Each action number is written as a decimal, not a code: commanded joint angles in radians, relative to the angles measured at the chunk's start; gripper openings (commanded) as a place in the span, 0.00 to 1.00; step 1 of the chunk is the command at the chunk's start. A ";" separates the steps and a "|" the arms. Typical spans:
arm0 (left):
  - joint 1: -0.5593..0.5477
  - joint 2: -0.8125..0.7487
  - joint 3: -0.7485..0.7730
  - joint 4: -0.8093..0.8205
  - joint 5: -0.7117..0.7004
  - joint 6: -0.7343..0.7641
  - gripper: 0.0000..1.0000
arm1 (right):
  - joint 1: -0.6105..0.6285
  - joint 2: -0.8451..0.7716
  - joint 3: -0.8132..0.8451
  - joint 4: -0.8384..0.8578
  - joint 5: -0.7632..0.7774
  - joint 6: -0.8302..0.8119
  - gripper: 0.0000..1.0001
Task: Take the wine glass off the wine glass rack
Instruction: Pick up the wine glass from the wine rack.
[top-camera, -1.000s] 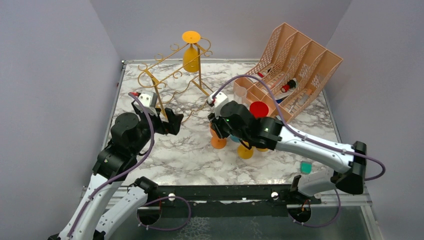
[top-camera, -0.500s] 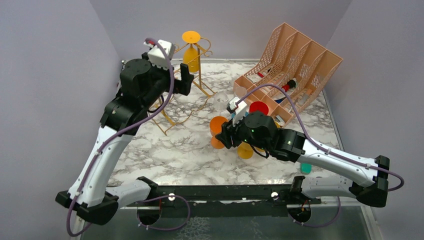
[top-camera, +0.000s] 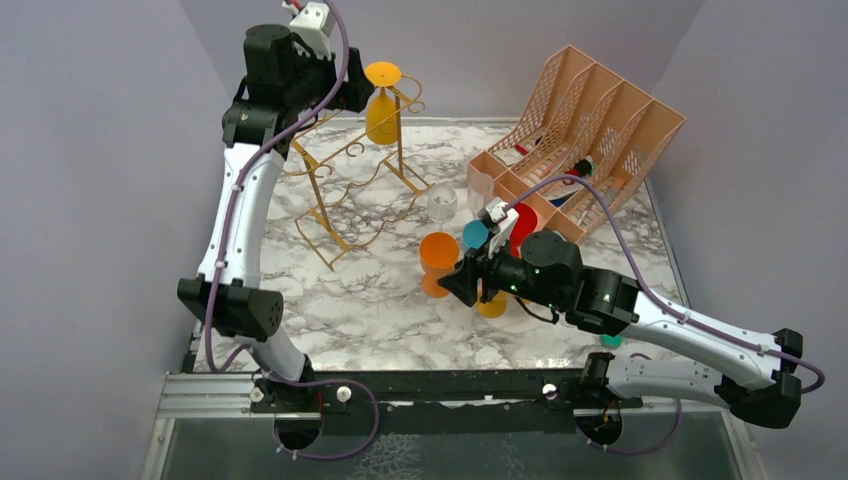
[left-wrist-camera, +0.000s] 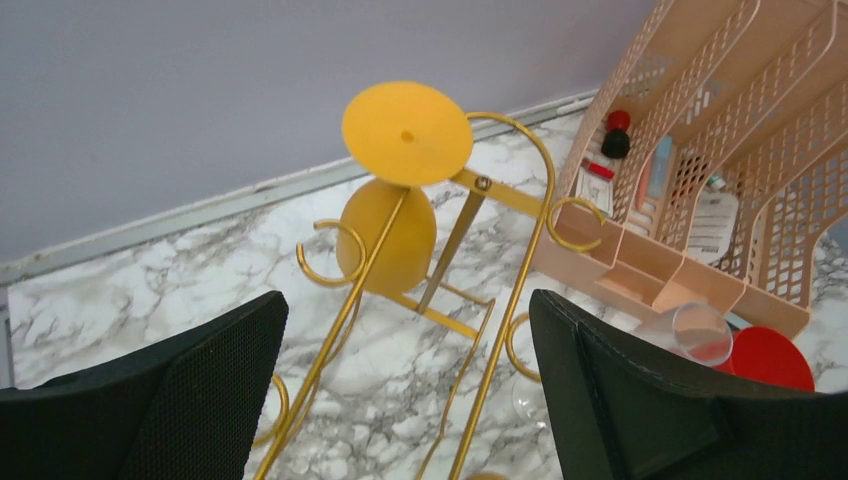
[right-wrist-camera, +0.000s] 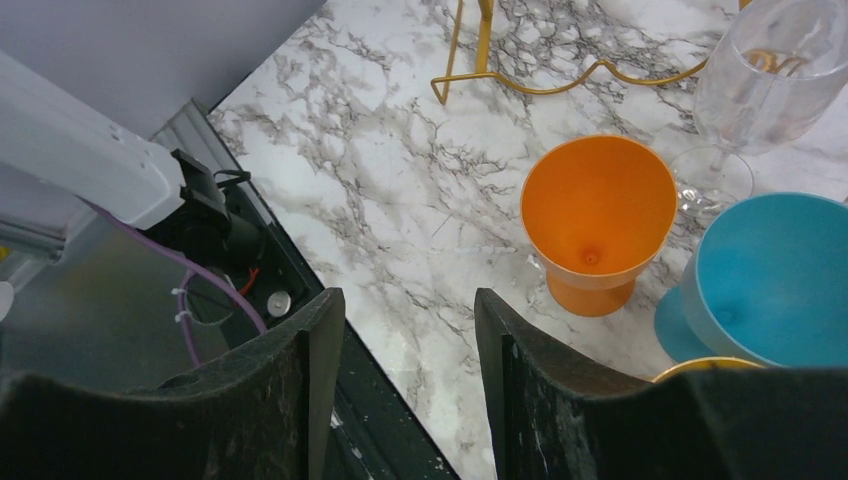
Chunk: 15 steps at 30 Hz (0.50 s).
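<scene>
A yellow wine glass (top-camera: 383, 115) hangs upside down at the far end of the gold wire rack (top-camera: 338, 185), its round foot on top of the rails. In the left wrist view the glass (left-wrist-camera: 385, 235) hangs between the rack's rails (left-wrist-camera: 500, 310). My left gripper (top-camera: 352, 92) is raised high, just left of the glass's foot, open and empty; in its wrist view (left-wrist-camera: 405, 330) the jaws stand wide apart above the rails, short of the glass. My right gripper (top-camera: 456, 285) is open and empty (right-wrist-camera: 410, 320) well above the marble by the cups.
An orange cup (top-camera: 438, 255), a blue cup (right-wrist-camera: 770, 280), a clear wine glass (top-camera: 441, 205), a red cup (top-camera: 520, 220) and a yellow cup (top-camera: 490, 303) stand mid-table by the right gripper. A peach lattice organizer (top-camera: 590, 130) stands back right. Walls close in behind and left.
My left arm rose from in front of the rack and swung up and back beside the hanging glass. My right arm drew back toward the front, uncovering the orange cup.
</scene>
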 joint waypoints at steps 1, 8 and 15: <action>0.060 0.135 0.191 0.033 0.154 -0.050 0.91 | 0.003 -0.019 -0.014 0.027 -0.027 0.041 0.54; 0.098 0.395 0.446 0.039 0.256 -0.115 0.79 | 0.003 -0.029 -0.007 0.015 -0.028 0.045 0.54; 0.099 0.469 0.476 0.146 0.324 -0.197 0.74 | 0.004 -0.030 -0.002 -0.005 -0.031 0.053 0.54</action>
